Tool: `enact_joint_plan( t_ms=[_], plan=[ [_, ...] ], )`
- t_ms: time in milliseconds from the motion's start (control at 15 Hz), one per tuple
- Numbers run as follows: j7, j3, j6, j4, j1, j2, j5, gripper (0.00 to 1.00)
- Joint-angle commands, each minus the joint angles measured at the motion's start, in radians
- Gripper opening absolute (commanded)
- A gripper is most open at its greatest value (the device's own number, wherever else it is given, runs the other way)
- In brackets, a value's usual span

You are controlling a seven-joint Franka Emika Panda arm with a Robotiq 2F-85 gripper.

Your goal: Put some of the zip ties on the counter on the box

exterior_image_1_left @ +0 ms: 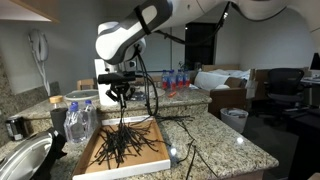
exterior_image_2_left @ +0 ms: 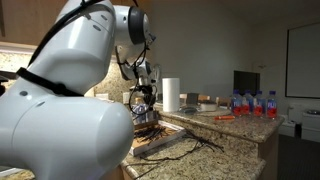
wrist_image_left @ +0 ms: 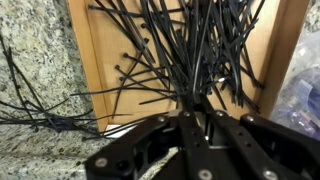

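A robot arm's tool point(exterior_image_1_left: 121, 97), its jaws pressed together on a bunch of black zip ties point(exterior_image_1_left: 122, 135), hangs above the box point(wrist_image_left: 100, 45) at the lower centre of an exterior view. The box lies straight below the tool. The gripped bunch stands near upright, its long axis running top to bottom, and its lower ends fan out onto the cardboard. From here, letting go looks likely to leave the ties on the box, with no sideways travel needed. There is one arm, one tool and one box. The ties are too many and too tangled to count. A separate loose cluster point(wrist_image_left: 35, 110) lies on the speckled table point(exterior_image_1_left: 220, 145) just beside the box, at the wrist view's lower left.
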Motion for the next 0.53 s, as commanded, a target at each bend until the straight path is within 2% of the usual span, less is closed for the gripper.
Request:
enact_joint_plan(
  t_ms=[0, 200, 467],
  plan=[
    [0.125, -0.046, -0.111, 0.159, 0.042, 0.1, -0.075, 0.41],
    [0.187, -0.068, -0.175, 0.16, 0.034, 0.088, -0.066, 0.61],
    [0.1, -0.015, -0.224, 0.044, -0.033, -0.013, 0.063, 0.87]
  ],
)
